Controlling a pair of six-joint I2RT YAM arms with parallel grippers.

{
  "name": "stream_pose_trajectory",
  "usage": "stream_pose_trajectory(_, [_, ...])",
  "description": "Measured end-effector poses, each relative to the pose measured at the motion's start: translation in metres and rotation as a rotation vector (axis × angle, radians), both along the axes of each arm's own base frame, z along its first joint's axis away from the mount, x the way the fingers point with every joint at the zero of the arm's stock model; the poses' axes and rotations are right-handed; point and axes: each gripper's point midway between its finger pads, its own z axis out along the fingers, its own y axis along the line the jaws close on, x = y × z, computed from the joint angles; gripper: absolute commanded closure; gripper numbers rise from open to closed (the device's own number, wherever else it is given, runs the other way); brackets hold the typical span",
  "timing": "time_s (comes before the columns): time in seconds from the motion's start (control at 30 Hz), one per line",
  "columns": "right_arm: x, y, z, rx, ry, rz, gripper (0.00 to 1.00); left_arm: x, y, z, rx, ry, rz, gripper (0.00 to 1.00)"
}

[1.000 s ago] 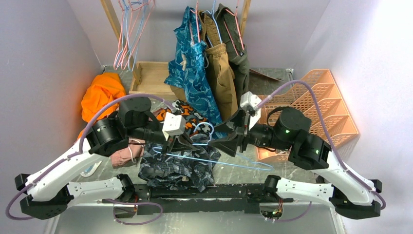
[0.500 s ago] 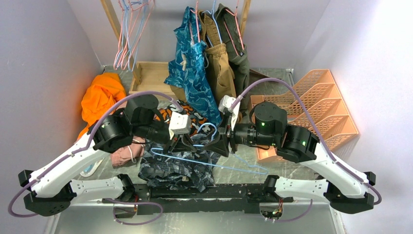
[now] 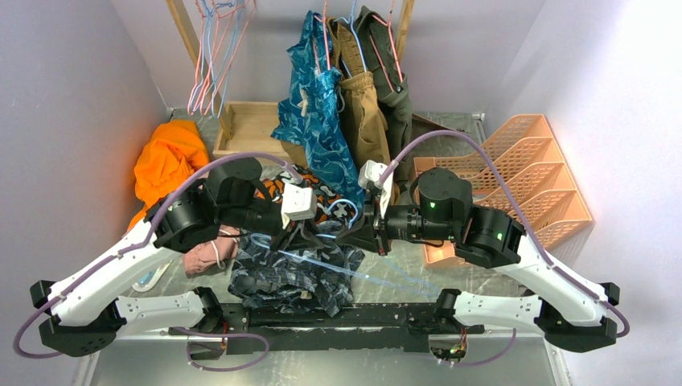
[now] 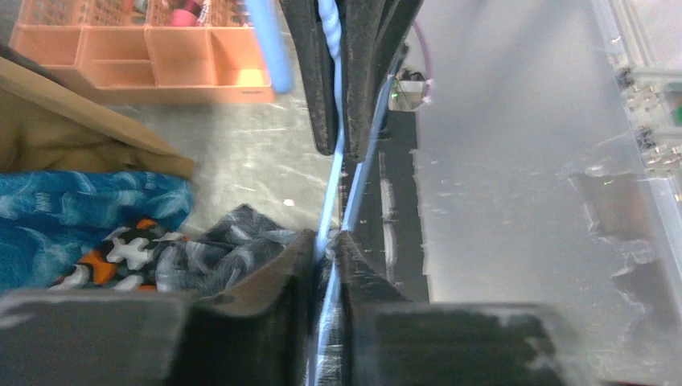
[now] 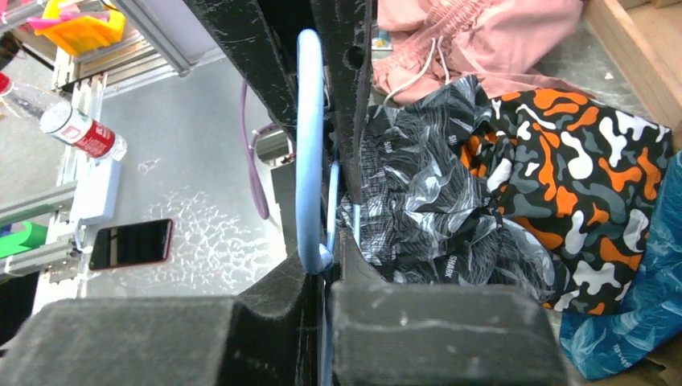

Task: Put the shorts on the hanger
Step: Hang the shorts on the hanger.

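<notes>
The shorts [image 3: 281,277] lie bunched on the table near the front rail, dark with a grey leaf print; they also show in the right wrist view [image 5: 418,201] and the left wrist view [image 4: 225,249]. Above them, the thin light-blue hanger [image 3: 378,269] slants between both grippers. My right gripper [image 3: 354,235] [image 5: 326,261] is shut on the hanger [image 5: 308,145] at its hook. My left gripper [image 3: 301,237] [image 4: 326,241] faces it, jaws parted a little, with the hanger wire [image 4: 336,161] running between them.
Black-orange-white shorts [image 5: 595,201] lie just behind the dark shorts, and a pink garment [image 3: 205,256] sits to their left. An orange garment [image 3: 165,157], a wooden tray [image 3: 249,129], hung clothes [image 3: 318,121] and an orange plastic organizer [image 3: 531,177] ring the back.
My right gripper moved down to the hanger hook and shut on it. My left gripper's jaws have parted slightly. The hanger now looks blurred.
</notes>
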Motion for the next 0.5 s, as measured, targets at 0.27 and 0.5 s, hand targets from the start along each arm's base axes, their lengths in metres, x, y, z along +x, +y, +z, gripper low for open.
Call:
stream_pose_trajectory(0.27, [0.017, -0.016, -0.014, 0.027, -0.034, -0.137, 1.00, 0.031, 0.022, -0.018, 0.011, 0.031, 0.318, 0.01])
stream_pose_trajectory(0.5, [0.017, -0.017, -0.030, 0.021, -0.025, -0.143, 1.00, 0.044, 0.085, -0.045, -0.025, 0.369, 0.857, 0.01])
